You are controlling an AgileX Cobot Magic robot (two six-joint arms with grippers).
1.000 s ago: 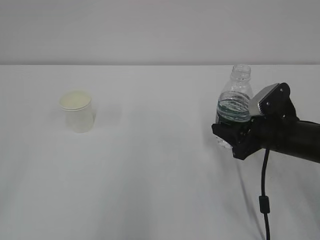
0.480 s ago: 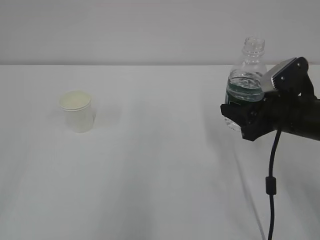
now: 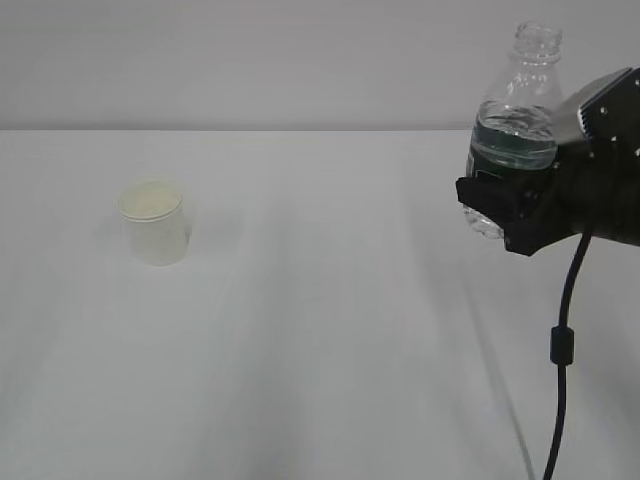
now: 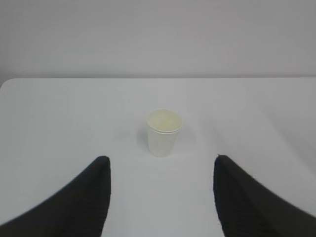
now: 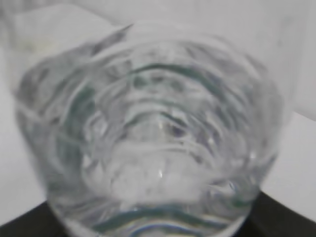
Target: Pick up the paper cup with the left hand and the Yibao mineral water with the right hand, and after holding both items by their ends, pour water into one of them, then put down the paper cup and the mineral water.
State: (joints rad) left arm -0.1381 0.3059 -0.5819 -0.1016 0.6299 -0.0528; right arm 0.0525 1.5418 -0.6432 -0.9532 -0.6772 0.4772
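White table (image 3: 300,350); right gripper (image 3: 500,205) grips lifted bottle (image 3: 515,120).

We see a plain white table (image 3: 320,330) filling the lower part of the exterior view, its surface smooth and matte; soft grey shadows lie across it toward the right; behind its far edge rises a pale grey wall (image 3: 250,60), bare and even in tone; from the left wrist view we see the table's rounded far-left corner against that same wall.
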